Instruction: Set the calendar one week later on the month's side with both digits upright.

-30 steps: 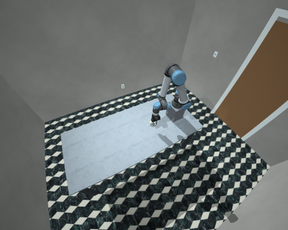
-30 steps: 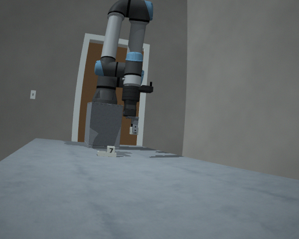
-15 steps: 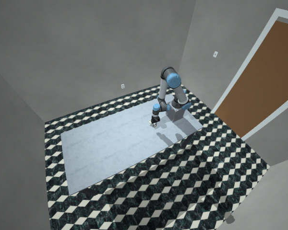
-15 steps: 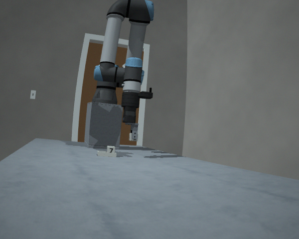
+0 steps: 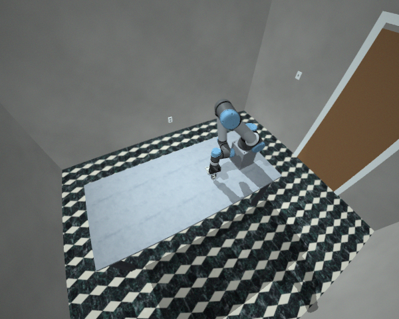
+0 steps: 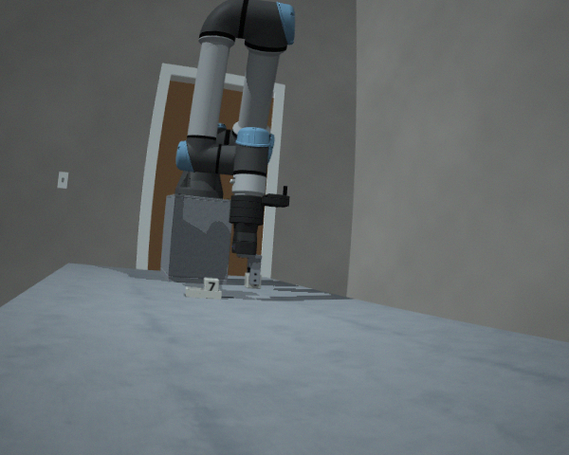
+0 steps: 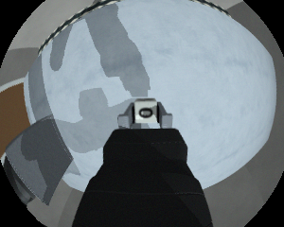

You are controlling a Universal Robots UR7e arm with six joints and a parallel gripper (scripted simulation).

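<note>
Table top [image 6: 284, 372]: pale blue-grey surface filling the near ground of the exterior view; it bears the calendar set and the robot's pedestal at its far end.

Tray [image 6: 196, 292]: low cream holder lying flat on the table, far from the camera and just in front of the pedestal. Its left part appears vacant, judged to be the slot left for the second cube.

Cube showing 7 [image 6: 211, 284]: stands upright at the right end of the tray, digit facing the exterior camera and reading the right way up. Judged left in place because it is not the piece being turned at this step. The month's name cannot be made out at this size.

Second cube [image 6: 253, 279]: small cream block just right of the tray, apart from it, low over or on the table; contact with the surface cannot be told. Dark marks show on its visible face, too small to read as a digit.

Gripper [image 6: 253, 272]: pointing straight down, fingers clamped on the second cube from either side; the wrist view shows the cube [image 7: 145, 113] framed between the two fingers. Held off to the side of the tray, judged so the block can be reoriented without disturbing the 7.

Arm [image 6: 247, 161]: folded close to its base, wrist vertical above the cube.

Pedestal [image 6: 196, 235]: grey block behind the tray, carrying the arm.

Door [image 6: 170, 171]: brown with a pale frame, in the far wall behind the pedestal.
</note>
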